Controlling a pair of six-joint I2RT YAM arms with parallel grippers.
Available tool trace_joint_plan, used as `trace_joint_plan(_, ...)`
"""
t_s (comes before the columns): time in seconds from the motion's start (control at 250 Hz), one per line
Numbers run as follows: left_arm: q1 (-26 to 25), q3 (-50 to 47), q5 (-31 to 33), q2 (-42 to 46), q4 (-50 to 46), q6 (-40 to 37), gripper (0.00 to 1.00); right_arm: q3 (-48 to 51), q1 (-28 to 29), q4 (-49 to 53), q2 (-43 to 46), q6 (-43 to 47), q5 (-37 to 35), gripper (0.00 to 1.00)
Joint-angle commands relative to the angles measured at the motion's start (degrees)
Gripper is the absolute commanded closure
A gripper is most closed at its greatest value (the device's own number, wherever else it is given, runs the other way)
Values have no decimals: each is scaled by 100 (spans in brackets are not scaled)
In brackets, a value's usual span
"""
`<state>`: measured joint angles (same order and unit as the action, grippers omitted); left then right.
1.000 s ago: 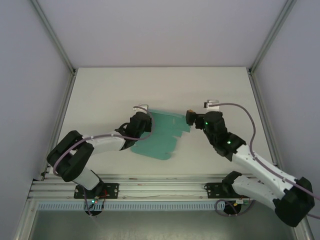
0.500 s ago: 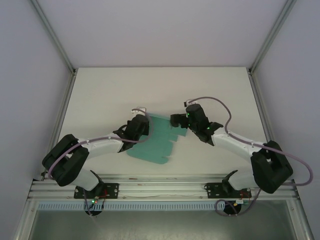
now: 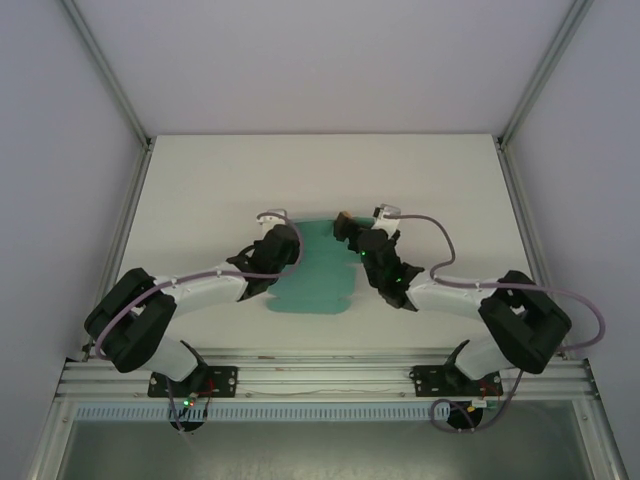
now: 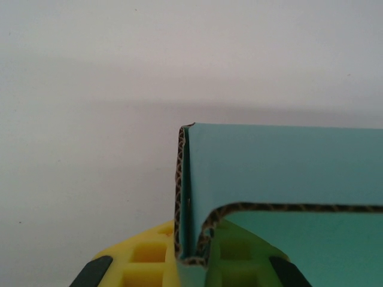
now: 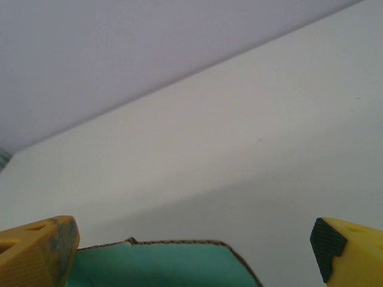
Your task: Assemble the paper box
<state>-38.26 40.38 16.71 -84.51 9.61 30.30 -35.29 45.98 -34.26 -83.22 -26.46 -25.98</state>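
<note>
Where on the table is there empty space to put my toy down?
The far strip of the table, between the paper box and the back wall, is bare. So are both far corners. The middle is crowded: the left pincer and right pincer meet at the box, with both arms nearer.

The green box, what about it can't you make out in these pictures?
Top view: the left gripper and right gripper cover edges of the box; its folds are too small.
Left wrist view: the frame's right and bottom edges cut it off.
Right wrist view: the bottom edge cuts off all but its top rim.
</note>
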Motion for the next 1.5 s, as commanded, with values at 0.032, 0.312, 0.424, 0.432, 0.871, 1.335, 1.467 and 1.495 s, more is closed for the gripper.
trace_joint_plan(0.032,-129,247,-272,57,165,289,100,169,148,-965,-87,-276,-839,0)
trace_joint_plan(0.312,-120,448,274,169,-403,346,100,485,67,1009,1079,-382,-999,0)
trace_joint_plan(0.424,-111,568,458,306,-719,316,100,989,-92,1899,1858,-621,-699,0)
trace_joint_plan(0.432,-111,570,463,317,-727,311,100,1026,-114,1961,1927,-645,-657,0)
trace_joint_plan(0.871,-94,486,112,655,-636,168,100,1968,-666,2172,3310,-474,1401,0)
trace_joint_plan(1.335,-94,386,12,595,-656,204,100,872,-678,1217,1515,-107,2157,0)
trace_joint_plan(1.467,-92,355,7,559,-555,178,100,681,-677,1266,1174,118,2565,0)
trace_joint_plan(1.495,-93,367,25,545,-573,182,100,625,-678,1374,1123,147,2571,0)
